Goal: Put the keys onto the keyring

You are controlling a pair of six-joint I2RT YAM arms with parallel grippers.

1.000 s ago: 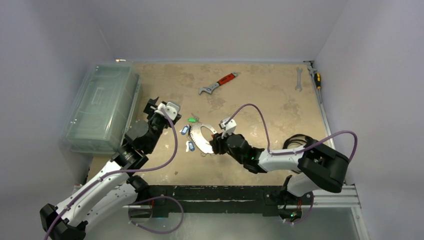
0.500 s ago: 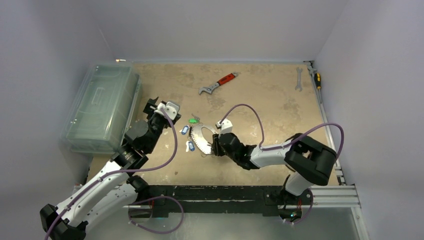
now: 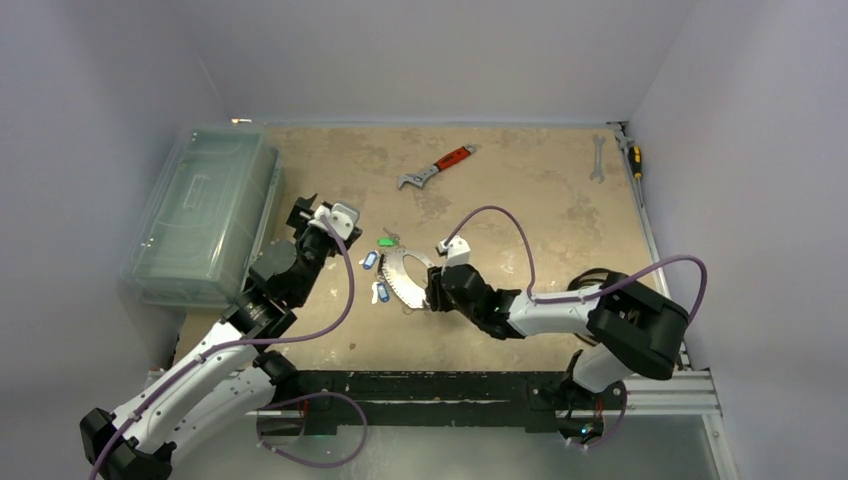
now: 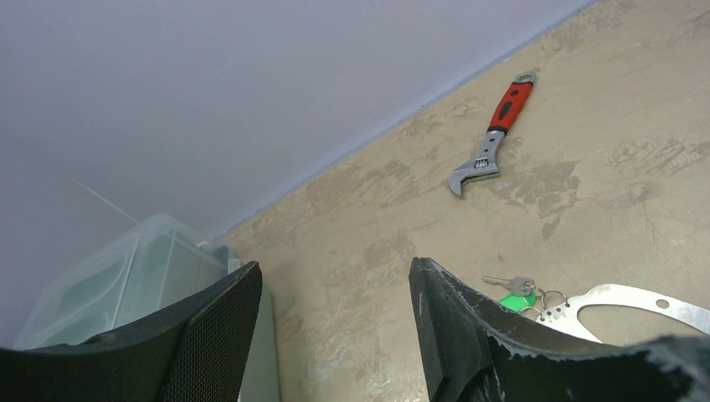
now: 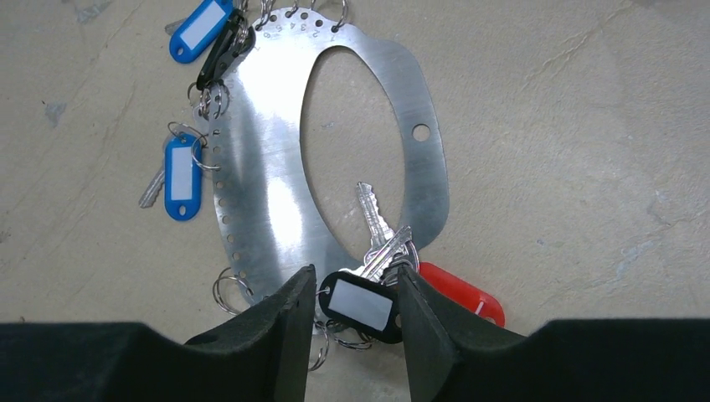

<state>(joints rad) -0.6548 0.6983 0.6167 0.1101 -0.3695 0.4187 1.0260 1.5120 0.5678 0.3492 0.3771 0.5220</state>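
The red tag [image 5: 456, 293] lies half hidden behind a finger of the right gripper [image 5: 355, 289]; whether its jaws pinch the black tag [image 5: 360, 306] cannot be told. The left wrist view's edge cuts off the keyring [image 4: 636, 301].

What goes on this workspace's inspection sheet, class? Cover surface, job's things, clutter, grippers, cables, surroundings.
Surface: beige scuffed tabletop.
Job's things: large flat silvery oval-holed keyring lies flat; blue-tagged keys and green-tagged key at its rim; black-tagged key and red-tagged key at the opposite end.
Clutter: red-handled adjustable wrench, plain silver spanner, yellow-handled screwdriver.
Grippers: left gripper open, empty; right gripper straddles black-tagged key, grip uncertain.
Cables: purple cables loop over both arms.
Surroundings: clear lidded plastic box; pale grey walls.
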